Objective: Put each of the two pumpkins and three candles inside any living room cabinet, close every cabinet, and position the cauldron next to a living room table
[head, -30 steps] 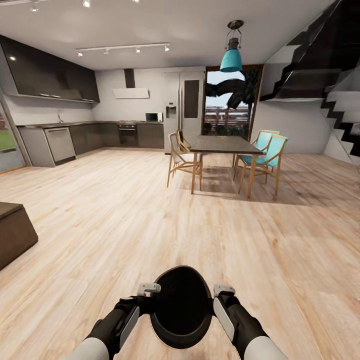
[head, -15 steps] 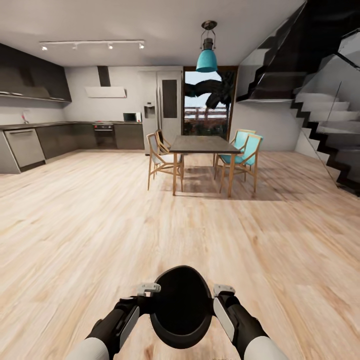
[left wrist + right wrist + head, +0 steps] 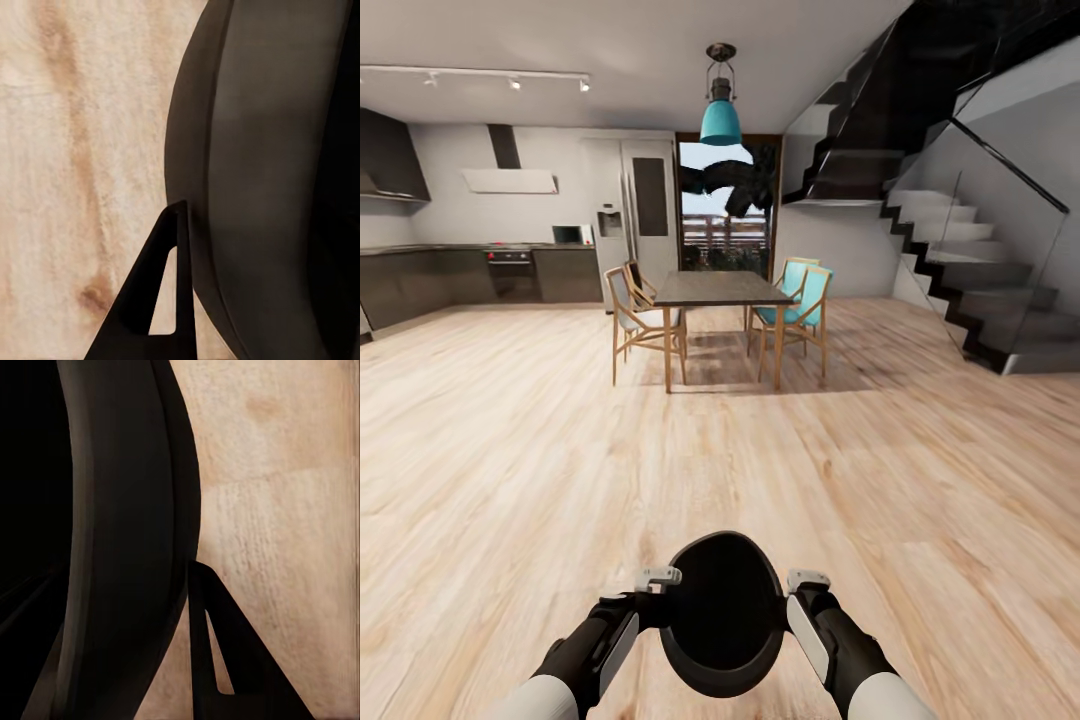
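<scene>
Cauldron (image 3: 722, 612), black and round, hangs low in front of the robot above the pale wooden floor (image 3: 510, 450), carried between both arms. Left tool (image 3: 658, 578) presses on its left rim and right tool (image 3: 808, 580) on its right rim, each clamped onto the cauldron wall; in the left wrist view one dark finger (image 3: 154, 300) lies against the curved wall (image 3: 262, 187), and the right wrist view shows the same with its finger (image 3: 225, 652). Well ahead stands a dark dining tabletop (image 3: 715, 288) with wooden and teal chairs (image 3: 797, 305) beside it, a staircase (image 3: 960, 290) off to the right.
</scene>
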